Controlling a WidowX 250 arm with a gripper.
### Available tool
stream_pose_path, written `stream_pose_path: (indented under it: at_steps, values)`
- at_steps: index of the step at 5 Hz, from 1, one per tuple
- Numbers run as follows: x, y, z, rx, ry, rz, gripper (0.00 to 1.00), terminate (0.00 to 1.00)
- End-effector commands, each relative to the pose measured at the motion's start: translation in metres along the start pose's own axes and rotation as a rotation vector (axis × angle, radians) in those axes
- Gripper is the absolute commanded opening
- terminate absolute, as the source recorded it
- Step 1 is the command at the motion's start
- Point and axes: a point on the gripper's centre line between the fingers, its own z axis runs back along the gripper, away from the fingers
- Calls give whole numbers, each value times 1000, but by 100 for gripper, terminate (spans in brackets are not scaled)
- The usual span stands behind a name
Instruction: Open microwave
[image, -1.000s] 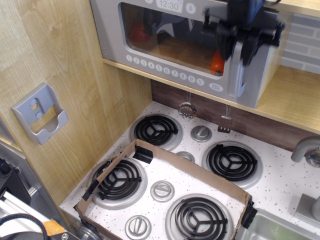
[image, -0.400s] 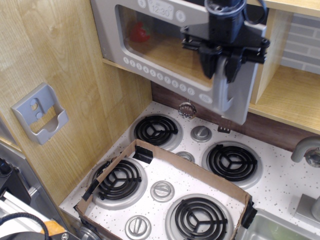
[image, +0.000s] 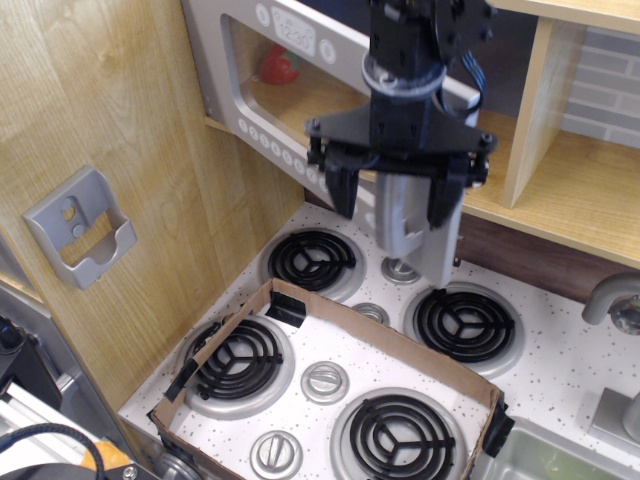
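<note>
The toy microwave (image: 215, 70) sits high on the wooden shelf, and its silver-grey door stands swung well out towards me. The window (image: 300, 95), the clock display (image: 296, 34) and the row of white buttons (image: 268, 140) show on it. My black gripper (image: 392, 212) hangs in front of the door's free edge. Its fingers (image: 340, 190) are spread to either side of the chunky silver handle (image: 408, 225). The left finger stands apart from the handle. A red toy (image: 281, 65) shows inside through the window.
Below is a white stove top with several black coil burners (image: 312, 260) and silver knobs (image: 325, 380). A brown cardboard frame (image: 380, 340) lies on it. A grey wall bracket (image: 80, 225) hangs on the left panel. There is a faucet (image: 612, 298) and a sink (image: 560, 455) at the right.
The door has swung from nearly shut to well open, towards the left and front. My gripper has moved left and down with the handle, and its fingers are now wider apart.
</note>
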Motion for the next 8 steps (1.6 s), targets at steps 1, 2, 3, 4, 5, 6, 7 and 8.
stream_pose_path:
  at_steps: [1, 2, 3, 4, 5, 6, 7, 8]
  values:
    - [-47, -24, 0, -48, -44, 206, 100, 0]
    - [-57, -49, -4, -64, -33, 241, 100, 0]
    - [-53, -76, -6, -117, -1, 124, 100, 0]
    - [-40, -97, -18, -152, 2, -76, 100, 0]
    - [-14, -106, -20, -188, 17, -256, 100, 0]
    - [2, -109, -19, -207, -4, -364, 100, 0]
    - [25, -89, -28, -216, -69, -472, 100, 0]
    - [36, -69, -34, -177, -130, -435, 100, 0]
